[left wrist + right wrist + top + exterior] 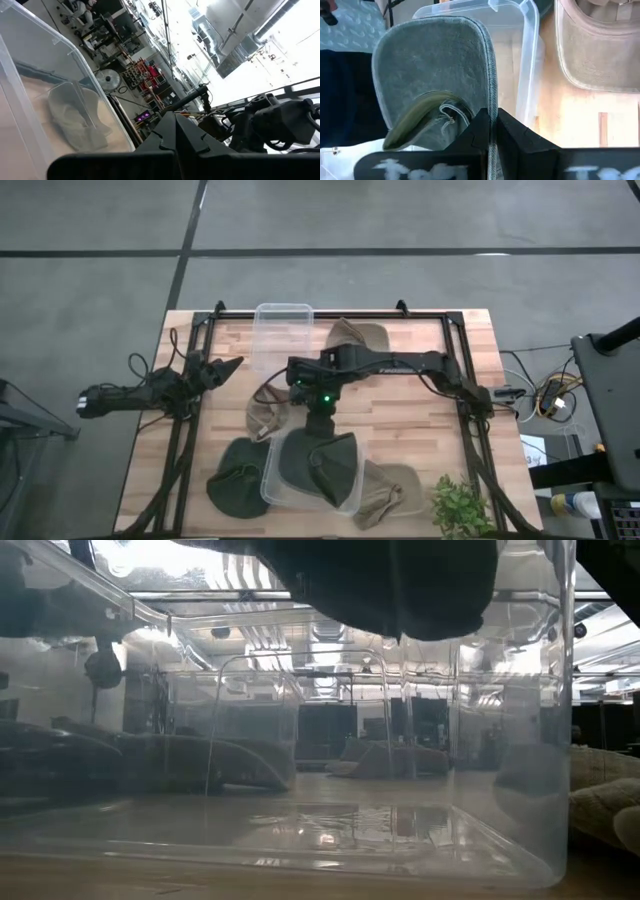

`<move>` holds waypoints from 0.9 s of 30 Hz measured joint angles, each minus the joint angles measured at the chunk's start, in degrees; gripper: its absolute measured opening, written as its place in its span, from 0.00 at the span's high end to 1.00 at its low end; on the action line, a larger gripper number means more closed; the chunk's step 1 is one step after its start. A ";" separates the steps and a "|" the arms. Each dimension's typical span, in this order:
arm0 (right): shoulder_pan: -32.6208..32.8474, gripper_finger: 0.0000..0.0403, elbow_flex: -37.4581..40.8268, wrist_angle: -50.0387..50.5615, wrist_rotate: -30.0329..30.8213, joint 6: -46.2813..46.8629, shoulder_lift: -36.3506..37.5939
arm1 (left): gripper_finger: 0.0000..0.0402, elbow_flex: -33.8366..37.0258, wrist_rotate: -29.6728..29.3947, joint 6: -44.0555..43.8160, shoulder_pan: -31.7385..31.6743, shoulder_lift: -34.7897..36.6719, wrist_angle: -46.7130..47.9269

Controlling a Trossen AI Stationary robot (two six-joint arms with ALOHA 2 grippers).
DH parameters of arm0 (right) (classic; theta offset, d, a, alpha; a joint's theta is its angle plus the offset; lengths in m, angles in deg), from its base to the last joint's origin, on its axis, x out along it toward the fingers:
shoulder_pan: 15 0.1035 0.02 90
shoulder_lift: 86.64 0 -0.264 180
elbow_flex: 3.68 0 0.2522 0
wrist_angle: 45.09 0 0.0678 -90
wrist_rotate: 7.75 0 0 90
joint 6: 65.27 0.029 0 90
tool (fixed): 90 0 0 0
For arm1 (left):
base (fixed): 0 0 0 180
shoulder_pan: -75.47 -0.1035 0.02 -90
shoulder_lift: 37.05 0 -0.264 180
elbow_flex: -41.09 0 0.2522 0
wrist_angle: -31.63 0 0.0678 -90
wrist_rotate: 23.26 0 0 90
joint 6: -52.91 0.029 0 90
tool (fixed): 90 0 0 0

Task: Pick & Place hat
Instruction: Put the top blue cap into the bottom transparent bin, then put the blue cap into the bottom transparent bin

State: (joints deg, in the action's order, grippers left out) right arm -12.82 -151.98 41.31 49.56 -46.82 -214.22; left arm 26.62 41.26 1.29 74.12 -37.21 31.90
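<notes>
My right gripper (320, 418) is over the near clear bin (345, 502) and is shut on a dark green cap (318, 460). In the right wrist view the cap (435, 65) hangs under the gripper (490, 135) above the bin (527, 45). The low view shows the cap's lowest part (400, 600) above the bin floor (320, 825). My left gripper (228, 368) waits shut at the table's left, shown shut in its wrist view (175, 132). My right gripper pinches the cap's stitched brim edge (493, 102) between its two fingers, which come from above and point down. The cap hangs below the fingers, brim spread and crown (427, 117) sagging, clear of the bin floor.
A tan cap (268, 415) lies left of the gripper, and a green cap (235, 485) sits left of the near bin. Another tan cap (388, 495) is on the bin's right. An olive cap (355, 337) and a second clear bin (283, 315) are at the far edge. A plant (462, 505) stands at the near right corner.
</notes>
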 joint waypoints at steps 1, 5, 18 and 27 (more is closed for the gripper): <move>0.13 0.97 0.00 -0.06 0.01 0.35 -0.17 | 1.00 0.00 0.02 -0.02 0.00 0.00 0.00; 0.42 0.97 -0.07 -0.09 -0.23 2.11 -1.65 | 1.00 0.00 0.07 -3.61 0.00 0.01 -0.07; 1.52 0.83 0.04 -0.02 -3.33 4.00 -3.22 | 1.00 0.00 1.30 -8.46 0.00 0.00 -0.18; 1.58 0.49 0.04 -4.25 -2.40 4.07 -3.09 | 1.00 0.00 1.70 -9.75 0.00 0.00 -0.22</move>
State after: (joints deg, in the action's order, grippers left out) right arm -11.25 -151.93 37.06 47.16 -42.75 -217.31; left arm 26.62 42.96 -8.46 74.12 -37.21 31.68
